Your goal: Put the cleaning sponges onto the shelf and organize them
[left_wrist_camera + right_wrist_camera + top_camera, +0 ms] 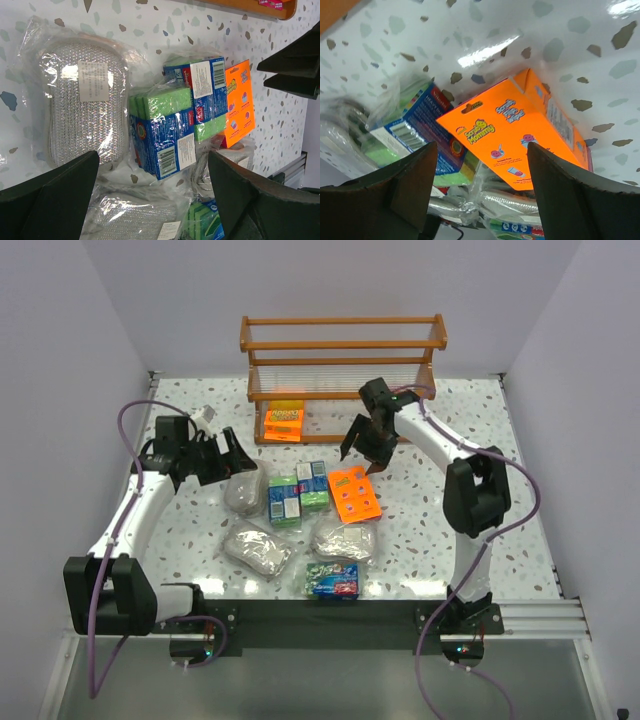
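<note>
The wooden shelf [342,360] stands at the back; orange-and-pink packs [284,421] lie on its bottom tier. On the table lie one orange pack [354,494], three green/blue boxes [285,500] [313,485] [332,579] and three silvery packs [243,492] [257,548] [344,538]. My left gripper [232,455] is open and empty, just left of the upper silvery pack [82,107]. My right gripper [365,455] is open and empty above the orange pack [515,130], between it and the shelf. The left wrist view shows the green/blue box [162,132] ahead.
White walls close in the speckled table [470,440] on three sides. The black rail [330,615] with both arm bases runs along the near edge. The right gripper's black fingers [295,65] show at the right edge of the left wrist view.
</note>
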